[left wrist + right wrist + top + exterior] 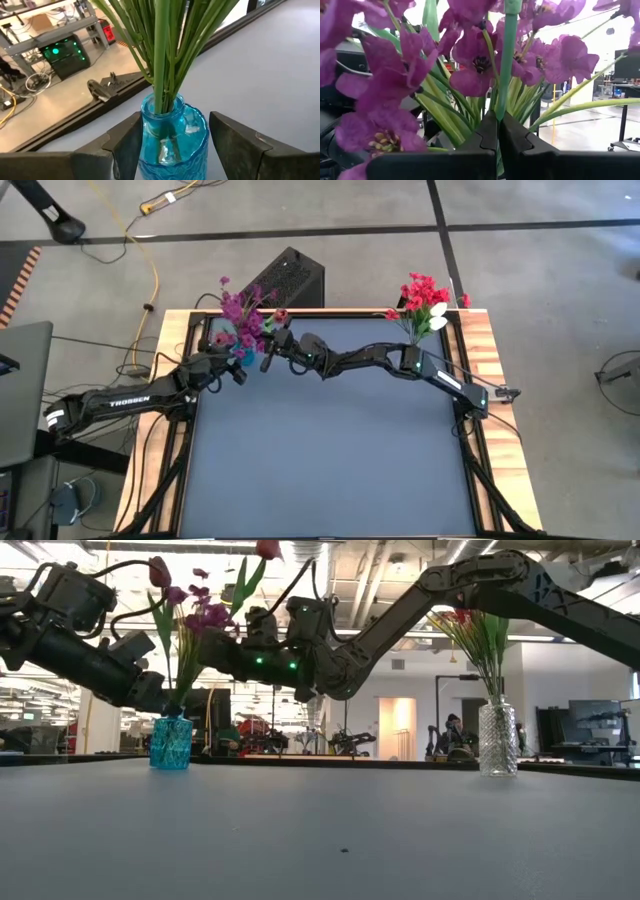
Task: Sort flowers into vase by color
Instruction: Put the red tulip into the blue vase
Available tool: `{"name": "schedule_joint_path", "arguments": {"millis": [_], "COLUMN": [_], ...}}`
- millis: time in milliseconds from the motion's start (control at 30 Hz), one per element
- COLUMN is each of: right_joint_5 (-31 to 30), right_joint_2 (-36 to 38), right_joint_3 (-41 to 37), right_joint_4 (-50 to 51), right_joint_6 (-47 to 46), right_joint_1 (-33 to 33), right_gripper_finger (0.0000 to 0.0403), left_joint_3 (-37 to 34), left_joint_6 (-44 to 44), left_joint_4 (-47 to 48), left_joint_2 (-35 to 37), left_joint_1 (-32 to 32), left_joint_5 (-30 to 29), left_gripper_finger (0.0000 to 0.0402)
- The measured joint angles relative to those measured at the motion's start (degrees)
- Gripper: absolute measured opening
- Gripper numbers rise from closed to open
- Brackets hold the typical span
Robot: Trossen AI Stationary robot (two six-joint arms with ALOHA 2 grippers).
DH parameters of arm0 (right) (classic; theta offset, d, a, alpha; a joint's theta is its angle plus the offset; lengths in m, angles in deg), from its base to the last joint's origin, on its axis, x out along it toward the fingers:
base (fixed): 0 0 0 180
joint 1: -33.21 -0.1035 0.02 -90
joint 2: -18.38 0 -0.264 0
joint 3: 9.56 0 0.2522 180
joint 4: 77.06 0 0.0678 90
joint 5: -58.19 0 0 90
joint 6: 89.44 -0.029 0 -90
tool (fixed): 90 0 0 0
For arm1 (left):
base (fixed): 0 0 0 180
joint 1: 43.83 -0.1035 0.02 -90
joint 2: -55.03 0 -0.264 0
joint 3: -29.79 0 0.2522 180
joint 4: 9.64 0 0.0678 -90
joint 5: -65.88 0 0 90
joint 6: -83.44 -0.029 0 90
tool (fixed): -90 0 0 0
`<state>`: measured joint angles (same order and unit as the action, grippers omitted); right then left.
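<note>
A blue glass vase (243, 359) (171, 742) stands at the table's far left and holds magenta-purple flowers (243, 315) on green stems (162, 60). My left gripper (172, 150) is open, with one finger on either side of the vase's body (172, 135). My right gripper (268, 352) (498, 132) reaches in from the right, just above the vase among the purple blooms (470, 65), and is shut on one flower's green stem. That flower's dark tulip-like head (281, 313) (268, 548) rises above the fingers. My left gripper straddles the blue vase's body, coming at it about level from the table's left; I cannot tell whether its fingers (127, 145) touch the glass. My right gripper pinches a single green stem (504, 100) between its two fingertips, coming from the right with fingers across the stem. The stem stands upright above the fingers; its lower end is hidden.
A clear glass vase (497, 740) with red and white flowers (423, 302) stands at the table's far right corner. The dark table top (330, 460) stretches toward the near edge. A black box (285, 278) sits beyond the far edge.
</note>
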<state>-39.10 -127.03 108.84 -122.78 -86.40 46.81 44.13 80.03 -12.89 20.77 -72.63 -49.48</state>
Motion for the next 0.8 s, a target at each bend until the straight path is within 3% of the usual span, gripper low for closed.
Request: {"name": "schedule_joint_path", "arguments": {"millis": [267,800], "right_joint_5": [0.02,1.31], "right_joint_2": [-0.02,-0.13], "right_joint_3": [0.00,0.00], "right_joint_4": [-0.11,2.12], "right_joint_6": [-0.02,-0.02], "right_joint_1": [0.04,0.04], "right_gripper_finger": [0.0028,0.0030], "left_joint_3": [-0.05,-0.15], "left_joint_6": [-0.42,-0.23], "left_joint_4": [-0.10,0.54], "left_joint_2": [-0.15,-0.24], "left_joint_1": [0.00,0.01], "left_joint_5": [-0.41,-2.13], "left_gripper_finger": [0.0203,0.0053]}}
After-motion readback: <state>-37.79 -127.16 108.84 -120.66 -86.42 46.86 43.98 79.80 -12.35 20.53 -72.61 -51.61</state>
